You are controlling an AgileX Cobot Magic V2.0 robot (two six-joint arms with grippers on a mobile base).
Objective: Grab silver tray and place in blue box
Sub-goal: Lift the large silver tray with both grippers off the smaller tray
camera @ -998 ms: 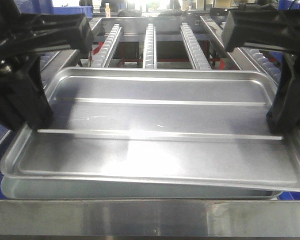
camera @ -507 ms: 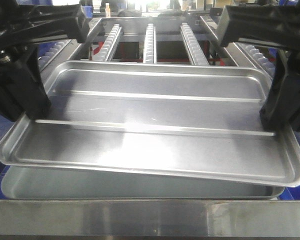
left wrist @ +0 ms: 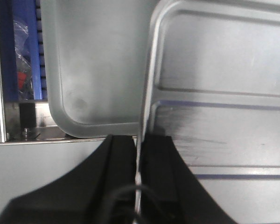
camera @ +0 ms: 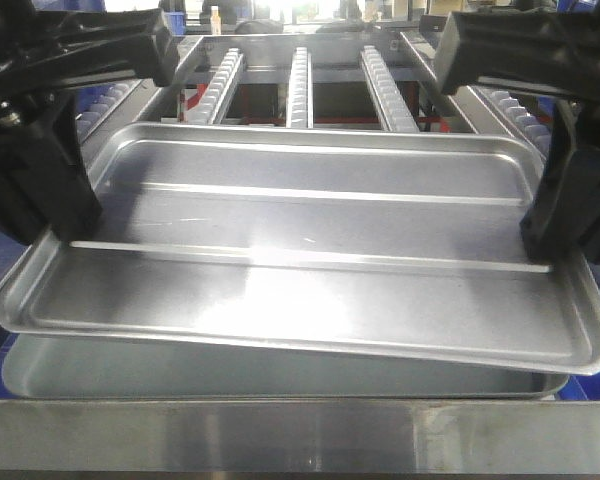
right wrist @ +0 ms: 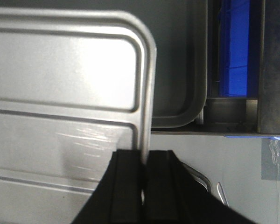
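The silver tray (camera: 300, 300), shiny with two long ridges, hangs tilted between both arms, just above a duller grey tray (camera: 280, 378). My left gripper (camera: 75, 240) is shut on its left rim. In the left wrist view the rim runs between the black fingers of this gripper (left wrist: 139, 140), with the silver tray (left wrist: 224, 70) to the right. My right gripper (camera: 552, 250) is shut on the right rim, which the right wrist view shows pinched in the same gripper (right wrist: 143, 156). Bright blue plastic (right wrist: 233, 51) shows beside the lower tray; I cannot tell whether it is the blue box.
The grey tray (left wrist: 98, 60) lies under the held one, its corner also in the right wrist view (right wrist: 182, 93). Roller conveyor rails (camera: 300, 90) run away at the back. A steel ledge (camera: 300, 435) crosses the near edge.
Over the last second the silver tray rose a little off the grey tray, the left side most. Both grippers stayed shut on its rims. Almost no motion in the last half second.
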